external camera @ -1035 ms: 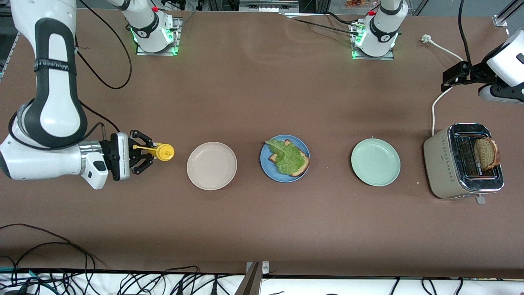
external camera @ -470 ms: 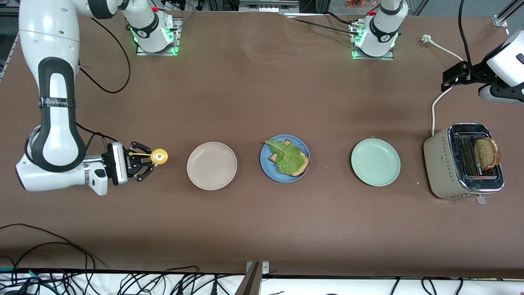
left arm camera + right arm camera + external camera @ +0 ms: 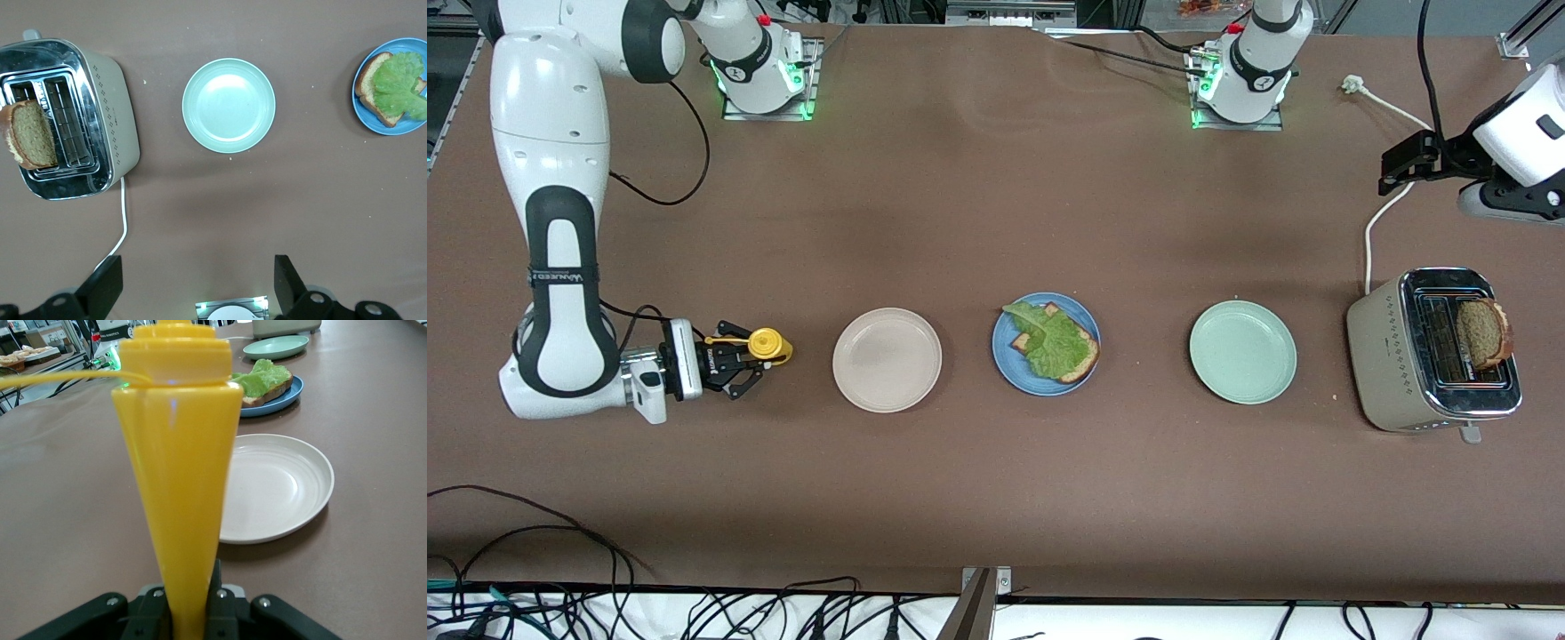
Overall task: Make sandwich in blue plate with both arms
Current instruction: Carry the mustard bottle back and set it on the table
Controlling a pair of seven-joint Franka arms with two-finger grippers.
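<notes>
The blue plate point(image 3: 1011, 373) sits mid-table with one brown bread slice point(image 3: 1085, 361) on it and a green lettuce leaf point(image 3: 1049, 342) on top. A second slice point(image 3: 1482, 334) stands in the toaster point(image 3: 1383, 347). My right gripper point(image 3: 734, 360) is shut on an upright yellow squeeze bottle point(image 3: 765, 344), low by the table beside the beige plate point(image 3: 887, 359). In the right wrist view the bottle point(image 3: 180, 487) fills the middle between the shut gripper point(image 3: 190, 587). My left gripper point(image 3: 1392, 164) is open and empty, up over the table above the toaster; its view point(image 3: 197, 293) shows the fingers wide apart.
A mint-green plate point(image 3: 1242, 352) lies between the blue plate and the toaster. The toaster's white cord point(image 3: 1378, 213) runs toward the left arm's base. The left wrist view shows the toaster point(image 3: 113, 107), mint plate point(image 3: 229, 105) and blue plate point(image 3: 367, 113).
My right arm has come down with the yellow bottle, which it now holds upright. The left arm has shifted only slightly.
</notes>
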